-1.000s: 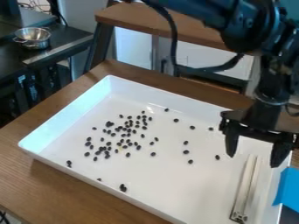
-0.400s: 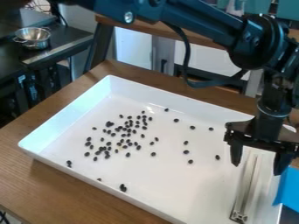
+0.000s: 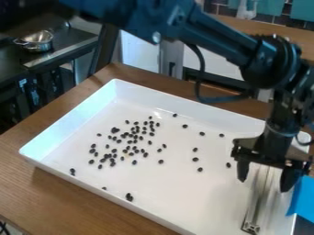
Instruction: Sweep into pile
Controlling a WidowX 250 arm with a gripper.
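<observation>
Your arm [image 3: 208, 34] came in at the upper left of the view and sloped down across the top to a bulky joint at the right. From there, its last part dropped steeply, so that your gripper [image 3: 265, 184] hung fingers-down over the right part of the white tray [image 3: 67, 124]. Your two fingers stood wide apart, with nothing gripped between them. In the view, one was at each side of the upper part of the long, pale sweeping tool [image 3: 257, 209]; you couldn't tell whether either touched it. The tool lay lengthwise in the tray, its metal end nearest the camera. Your small dark beans [image 3: 135, 141] were scattered mostly over the tray's middle and left, with a few strays toward the gripper.
</observation>
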